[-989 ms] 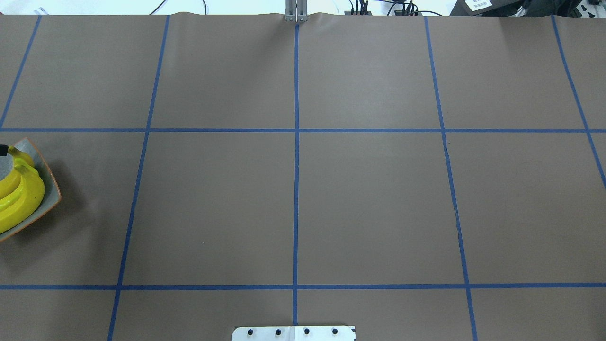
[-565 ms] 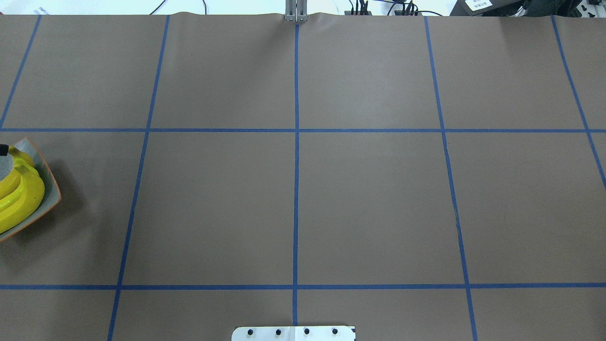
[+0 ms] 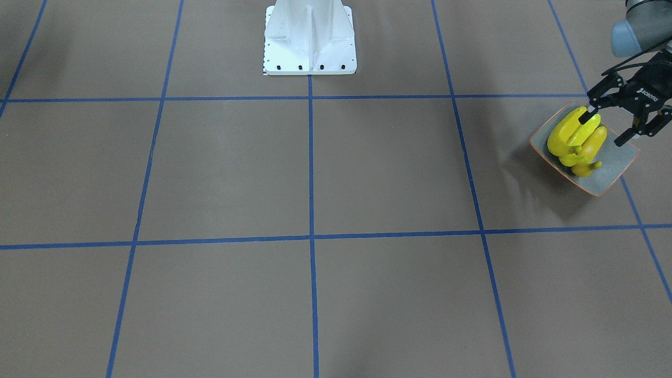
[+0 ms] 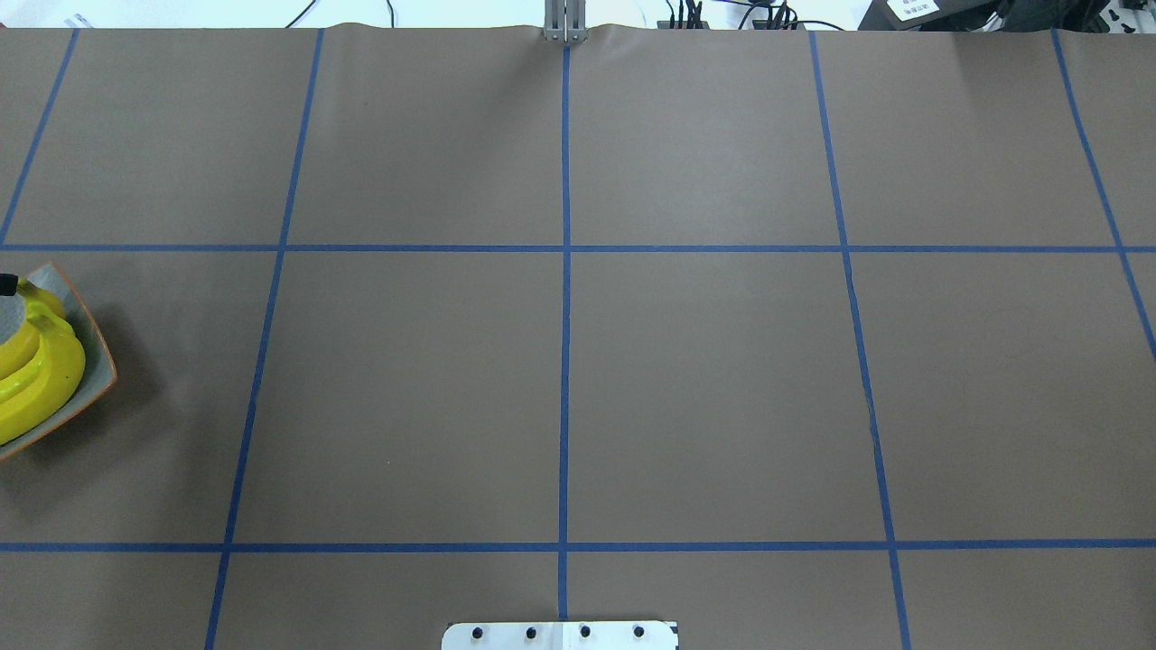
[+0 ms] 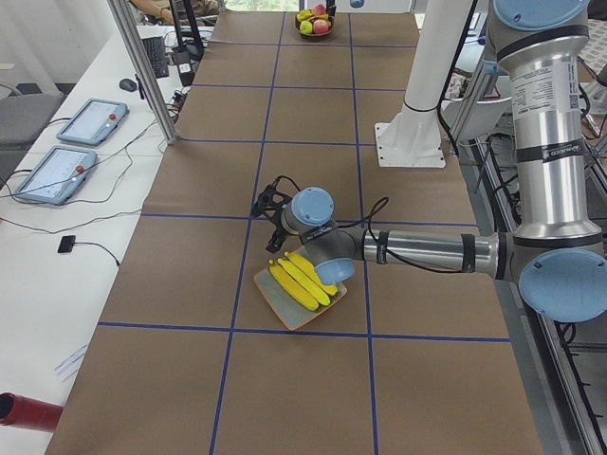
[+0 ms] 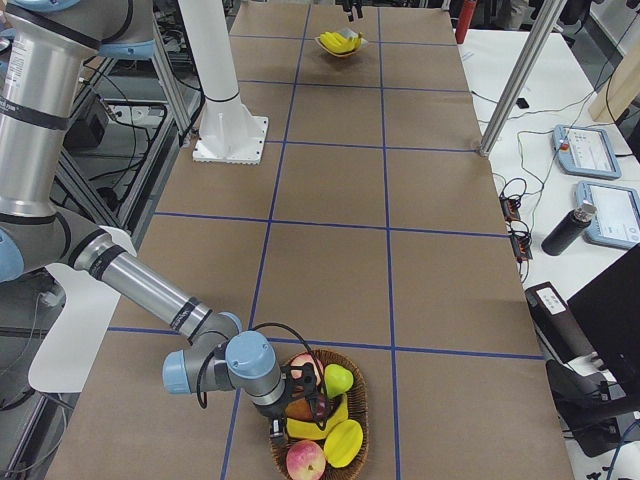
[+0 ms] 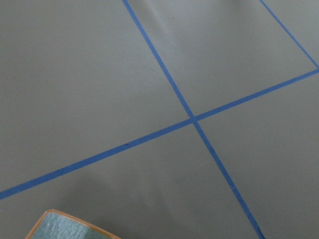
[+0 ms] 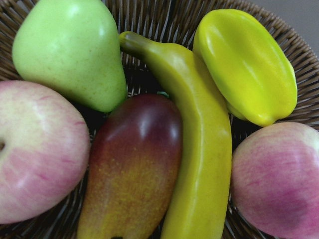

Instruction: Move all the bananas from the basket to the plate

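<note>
Three yellow bananas (image 3: 572,137) lie side by side on the grey, orange-rimmed plate (image 3: 615,164), also seen at the overhead view's left edge as bananas (image 4: 41,375) on the plate (image 4: 97,354). My left gripper (image 3: 606,127) hovers open high up by the plate's end away from the robot base, both fingertips clear of the bananas. A corner of the plate (image 7: 65,226) shows in the left wrist view. One more banana (image 8: 199,149) lies in the wicker basket (image 8: 149,15). My right gripper (image 6: 305,400) is low over the basket (image 6: 352,385); it is part open.
In the basket the banana is wedged between a green pear (image 8: 70,50), a mango (image 8: 132,164), a starfruit (image 8: 244,64) and two apples (image 8: 40,154). The white robot base (image 3: 310,37) stands mid-table. A side table holds tablets (image 5: 57,161).
</note>
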`<state>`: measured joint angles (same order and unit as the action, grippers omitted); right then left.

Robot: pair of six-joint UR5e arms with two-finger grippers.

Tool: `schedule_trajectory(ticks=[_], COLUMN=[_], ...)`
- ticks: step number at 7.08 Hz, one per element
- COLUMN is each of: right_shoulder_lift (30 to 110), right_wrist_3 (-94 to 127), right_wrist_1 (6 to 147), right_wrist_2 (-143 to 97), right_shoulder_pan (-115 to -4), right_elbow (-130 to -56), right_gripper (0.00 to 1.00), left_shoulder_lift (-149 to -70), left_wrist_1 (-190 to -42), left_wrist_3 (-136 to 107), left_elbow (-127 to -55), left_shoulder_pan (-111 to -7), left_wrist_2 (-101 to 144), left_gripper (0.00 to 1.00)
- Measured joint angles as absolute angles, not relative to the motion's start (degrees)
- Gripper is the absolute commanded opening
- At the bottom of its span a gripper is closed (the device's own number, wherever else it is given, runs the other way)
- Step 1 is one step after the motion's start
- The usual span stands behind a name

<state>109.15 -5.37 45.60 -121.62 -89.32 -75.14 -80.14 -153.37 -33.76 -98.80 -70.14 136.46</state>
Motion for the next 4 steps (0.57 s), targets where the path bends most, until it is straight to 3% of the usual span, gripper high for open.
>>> schedule_trajectory(ticks=[4], right_shoulder_lift=[109.2], right_wrist_3=[-7.5], right_wrist_1=[45.0], right_wrist_2=[-119.5], right_shoulder_pan=[-88.6], right_elbow=[-73.8], right_gripper=[0.70], left_shoulder_lift=[-80.2], left_wrist_1=[-153.4], left_wrist_3=[-33.8], left_elbow=[-98.9], left_shoulder_pan=[-70.1], left_wrist_2=[136.5], left_gripper=[1.00])
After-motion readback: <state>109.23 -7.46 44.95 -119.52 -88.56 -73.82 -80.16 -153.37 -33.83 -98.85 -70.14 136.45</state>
